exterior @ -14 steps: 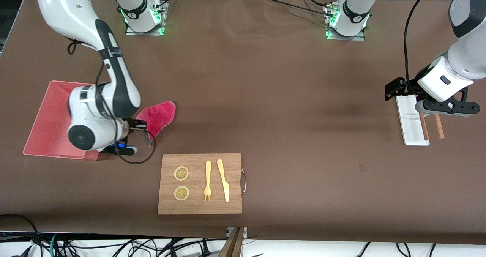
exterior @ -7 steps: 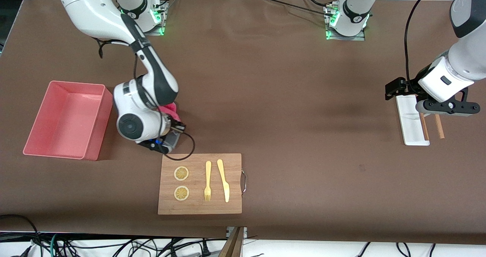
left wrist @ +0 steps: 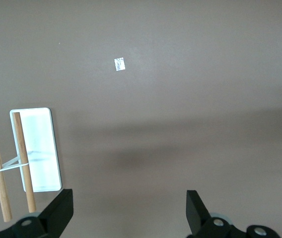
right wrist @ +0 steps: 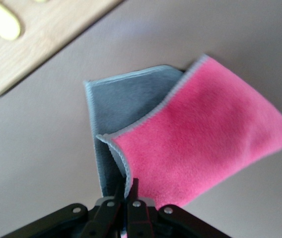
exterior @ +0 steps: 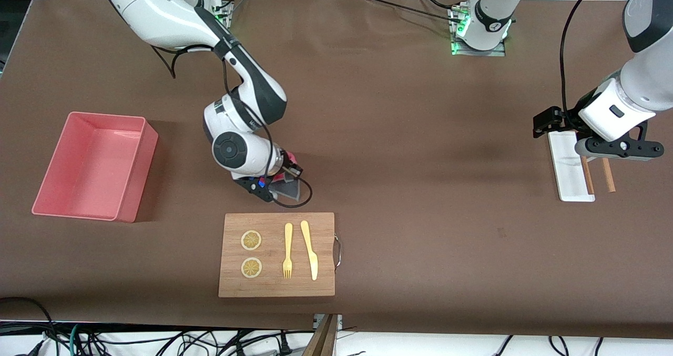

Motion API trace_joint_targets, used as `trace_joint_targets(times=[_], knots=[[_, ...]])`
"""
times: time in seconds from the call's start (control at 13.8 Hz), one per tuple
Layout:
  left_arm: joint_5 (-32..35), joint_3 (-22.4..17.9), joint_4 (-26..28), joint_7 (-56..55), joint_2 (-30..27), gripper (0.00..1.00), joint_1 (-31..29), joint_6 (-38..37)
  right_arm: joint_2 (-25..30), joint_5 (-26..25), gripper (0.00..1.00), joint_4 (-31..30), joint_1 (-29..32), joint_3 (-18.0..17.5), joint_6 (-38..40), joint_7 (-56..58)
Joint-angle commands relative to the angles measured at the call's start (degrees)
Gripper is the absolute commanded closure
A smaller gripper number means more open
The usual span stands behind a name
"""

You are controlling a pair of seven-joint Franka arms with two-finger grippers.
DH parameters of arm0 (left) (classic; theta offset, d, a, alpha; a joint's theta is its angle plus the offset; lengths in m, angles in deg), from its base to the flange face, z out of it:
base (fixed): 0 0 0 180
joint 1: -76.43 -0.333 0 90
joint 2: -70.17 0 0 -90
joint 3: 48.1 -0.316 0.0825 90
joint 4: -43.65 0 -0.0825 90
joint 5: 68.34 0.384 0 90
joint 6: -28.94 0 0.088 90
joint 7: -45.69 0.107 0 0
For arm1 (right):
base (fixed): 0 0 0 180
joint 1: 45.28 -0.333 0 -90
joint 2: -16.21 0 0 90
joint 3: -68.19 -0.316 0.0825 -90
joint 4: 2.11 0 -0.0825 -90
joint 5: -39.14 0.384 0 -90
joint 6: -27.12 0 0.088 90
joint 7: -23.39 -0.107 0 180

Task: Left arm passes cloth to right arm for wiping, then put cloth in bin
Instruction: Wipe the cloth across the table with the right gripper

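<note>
The right end effector (right wrist: 126, 191) is clamped tight on one edge of the cloth (right wrist: 200, 134), its two fingers pinched together over the grey hem where the pink face folds back off the grey backing. Seen from the front camera, the right end effector (exterior: 277, 180) is low over the counter (exterior: 420, 135), with the cloth (exterior: 288, 186) under it, at about 12 o'clock from the wooden board (exterior: 276, 254) and just clear of the board's edge. The board carries two lemon slices (exterior: 251, 240), a yellow fork (exterior: 287, 250) and a yellow knife (exterior: 309, 249) lying side by side. The right arm (exterior: 231, 82) reaches down to this spot from its base at the top of the counter. The bin (exterior: 94, 165) sits at 9 o'clock from the cloth, well apart from it, toward the right arm's end of the counter. The left end effector (left wrist: 126, 213) has its fingers spread wide with nothing between them; it waits over the counter beside a white tray (left wrist: 36, 148) with two wooden sticks (left wrist: 9, 166) running lengthwise along its side.
</note>
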Motion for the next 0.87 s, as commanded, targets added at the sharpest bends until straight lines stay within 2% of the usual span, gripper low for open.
trace_joint_targets(times=[0.0,0.36,0.58,0.8], knots=[[-0.2,0.4,-1.5,1.0,0.5,0.00,-0.2,-1.1,-0.1,-0.5,1.00,0.8,0.5,-1.6,0.4,-3.0],[-0.2,0.4,-1.5,1.1,0.5,0.00,0.0,-1.1,0.8,-1.1,1.00,0.8,3.1,0.2,8.5,7.6],[-0.2,0.4,-1.5,1.2,0.5,0.00,0.0,-1.1,2.5,-1.2,1.00,0.7,3.5,4.8,15.6,16.6],[-0.2,0.5,-1.5,1.3,0.5,0.00,0.0,-1.1,2.9,-1.2,1.00,0.6,3.5,10.8,18.3,25.7]])
